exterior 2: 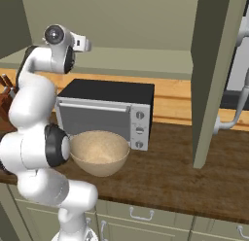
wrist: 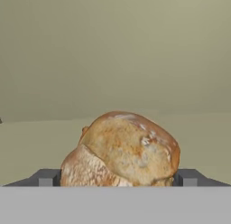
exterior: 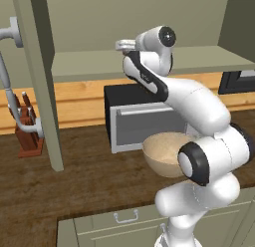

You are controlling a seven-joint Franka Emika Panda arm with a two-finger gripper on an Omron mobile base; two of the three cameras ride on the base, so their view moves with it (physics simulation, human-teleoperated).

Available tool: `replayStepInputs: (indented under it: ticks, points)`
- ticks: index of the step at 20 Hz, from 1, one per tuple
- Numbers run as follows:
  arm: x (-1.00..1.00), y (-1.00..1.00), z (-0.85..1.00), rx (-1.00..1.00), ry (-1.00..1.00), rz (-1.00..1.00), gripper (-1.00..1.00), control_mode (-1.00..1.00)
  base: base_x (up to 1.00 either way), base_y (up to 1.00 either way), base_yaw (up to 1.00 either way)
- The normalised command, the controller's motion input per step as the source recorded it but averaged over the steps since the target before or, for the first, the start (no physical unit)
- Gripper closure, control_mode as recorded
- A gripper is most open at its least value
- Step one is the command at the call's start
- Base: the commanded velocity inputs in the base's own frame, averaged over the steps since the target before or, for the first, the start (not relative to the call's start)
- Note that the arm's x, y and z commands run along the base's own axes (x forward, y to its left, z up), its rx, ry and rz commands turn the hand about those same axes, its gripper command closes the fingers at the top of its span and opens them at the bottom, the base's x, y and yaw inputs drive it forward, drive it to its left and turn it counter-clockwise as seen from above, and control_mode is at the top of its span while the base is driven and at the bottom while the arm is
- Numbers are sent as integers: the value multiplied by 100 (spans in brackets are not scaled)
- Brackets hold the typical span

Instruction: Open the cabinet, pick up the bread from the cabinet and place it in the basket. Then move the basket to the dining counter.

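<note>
The bread (wrist: 126, 151), a tan-brown crusty lump, lies on the green shelf (wrist: 40, 142) of the cabinet, whose doors (exterior: 42, 81) (exterior 2: 214, 75) stand open. My gripper (wrist: 117, 178) is open, with one dark fingertip (wrist: 45, 177) on each side of the bread. Whether the tips touch the crust is unclear. The arm reaches up to the shelf (exterior: 89, 64) (exterior 2: 136, 58). The speckled beige basket (exterior: 164, 154) (exterior 2: 99, 152) sits on the wood worktop below, in front of the microwave and partly behind my arm. The dining counter is out of view.
A black and silver microwave (exterior: 144, 116) (exterior 2: 107, 111) stands under the shelf. A knife block (exterior: 27, 136) sits at the left of the worktop (exterior: 89, 176). Long silver bar handles (exterior: 7, 71) (exterior 2: 238, 99) stick out from the open doors. Green drawers (exterior 2: 141, 215) run below the worktop.
</note>
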Motion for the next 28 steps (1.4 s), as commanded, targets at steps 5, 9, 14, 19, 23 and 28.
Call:
replayStepInputs:
  ticks: [5, 9, 14, 19, 23, 28]
  points:
    - [-100, -37, 52, 9, -6, 0, 100, -100, 0, 0, 0]
    - [-100, -37, 62, 7, 10, -3, 100, -100, 0, 0, 0]
    - [-100, -17, 69, 4, 22, -5, 100, -100, 0, 0, 0]
    - [-100, -29, 12, -1, 9, -1, 100, -100, 0, 0, 0]
    - [-100, -45, -34, -4, -8, 0, 100, -100, 0, 0, 0]
    - [-100, -36, -39, -5, 2, 0, 100, -100, 0, 0, 0]
